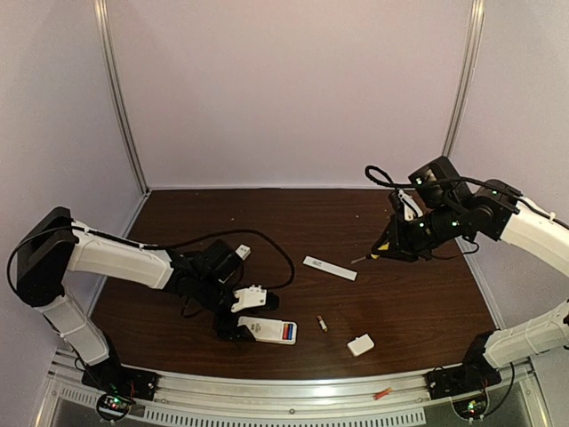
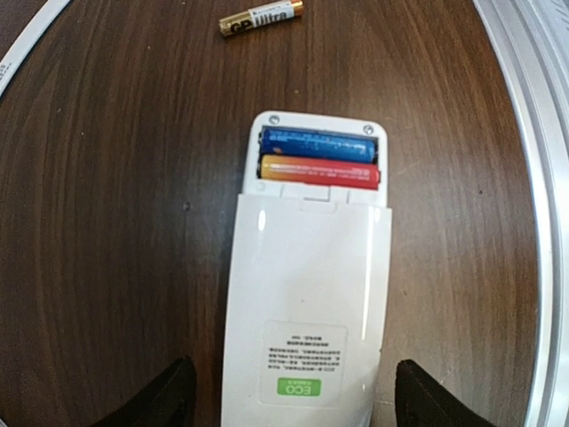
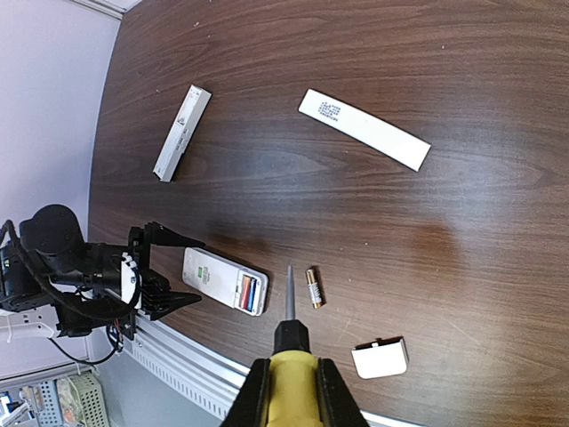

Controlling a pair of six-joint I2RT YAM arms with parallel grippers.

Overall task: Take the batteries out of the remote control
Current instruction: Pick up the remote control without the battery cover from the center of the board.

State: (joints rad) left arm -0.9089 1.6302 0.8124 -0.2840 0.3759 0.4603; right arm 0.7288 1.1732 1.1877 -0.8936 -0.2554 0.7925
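- While the table (image 1: 267,213) carries every item, the work sits along its near edge, left of centre.
- Remote control (image 1: 267,330): lies back-up, close to the near edge, with its battery bay uncovered at the end pointing right. Judged light, stiff and glossy, so it is likely to skate on the wood if levered against. The best hold is across its long flanks at the labelled end, clear of the bay.
- Left gripper (image 2: 298,400): jaws spread, one finger either side of the remote's labelled end. A gap shows on both flanks, so nothing is clamped.
- Right gripper (image 3: 291,396): raised above the right half of the table, pressed together on the handle of the screwdriver (image 3: 290,338), blade pointing left and free of any contact.
- Cover (image 1: 360,345): lies loose toward the near edge, right of centre, well apart from the remote.
- Batteries: two remain seated side by side in the bay, the blue cell (image 2: 318,144) nearest the remote's end and the gold-and-red cell (image 2: 318,171) beside it.
- A third battery (image 1: 323,324) lies loose just right of the remote.
- Handling of the cells: judged small, light, rigid and smooth, so they would roll once freed. Fingers look too broad for the bay, so prying one end up with the blade seems the sounder course. Which end is sprung cannot be told.
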